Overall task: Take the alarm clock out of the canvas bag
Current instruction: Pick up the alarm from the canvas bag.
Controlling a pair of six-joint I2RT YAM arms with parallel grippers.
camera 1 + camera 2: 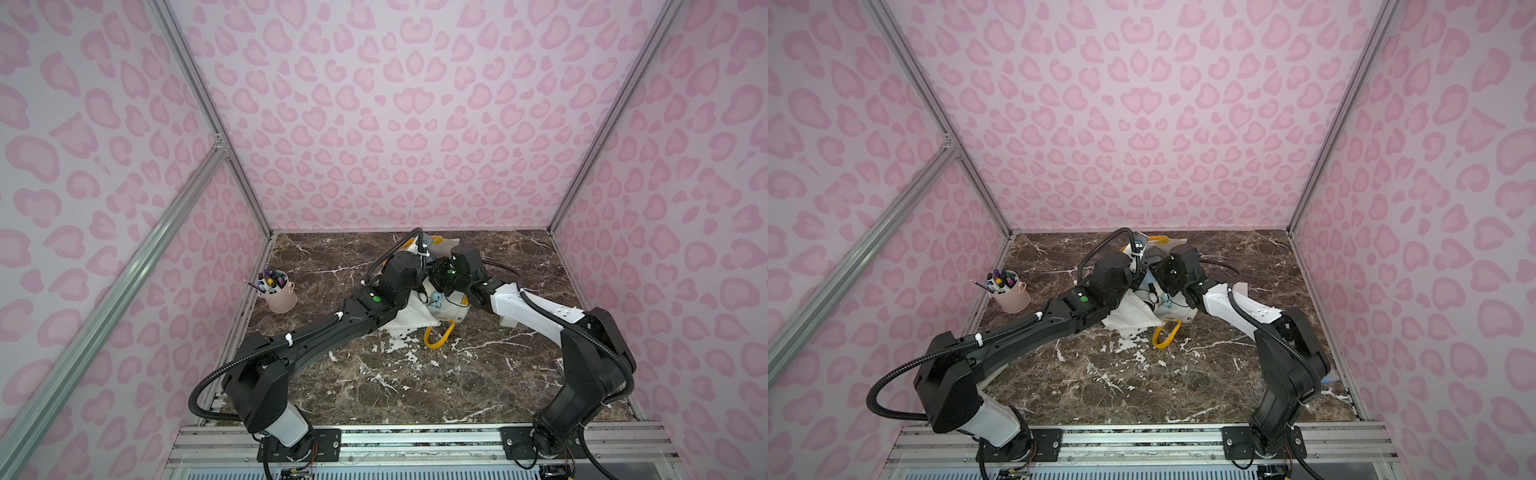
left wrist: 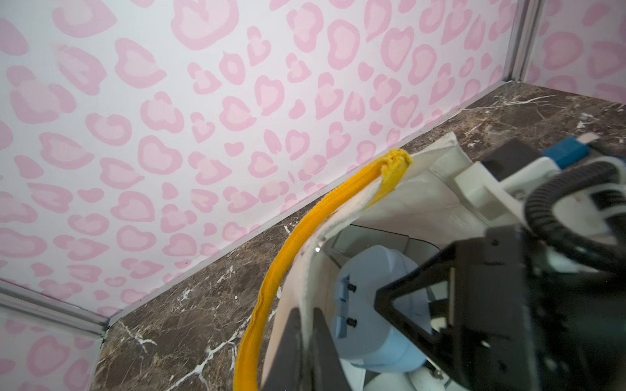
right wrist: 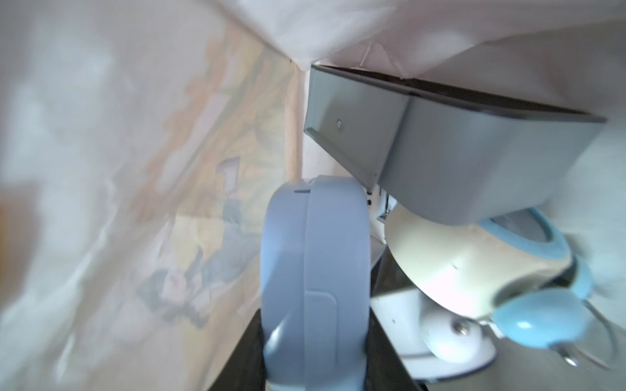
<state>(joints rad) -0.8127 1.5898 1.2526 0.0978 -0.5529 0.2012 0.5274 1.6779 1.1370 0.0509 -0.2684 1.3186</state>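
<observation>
The off-white canvas bag [image 1: 409, 318] [image 1: 1129, 318] lies on the marble table, with one yellow handle [image 1: 438, 334] spilling toward the front. My left gripper [image 2: 306, 311] is shut on the bag's rim [image 2: 406, 199], with cloth pinched between its fingers beside the other yellow handle [image 2: 305, 230]. Inside the bag, my right gripper [image 3: 313, 348] is shut on a round pale-blue alarm clock [image 3: 315, 257] [image 2: 372, 304], one dark finger on each flat side. In both top views the two wrists meet over the bag and hide the fingers.
Other clocks crowd the bag: a grey box-shaped one [image 3: 440, 152], a cream one with blue bells [image 3: 474, 270] and a white one [image 3: 423, 325]. A pink bucket of pens [image 1: 277, 293] stands at the left. Pink walls enclose the table.
</observation>
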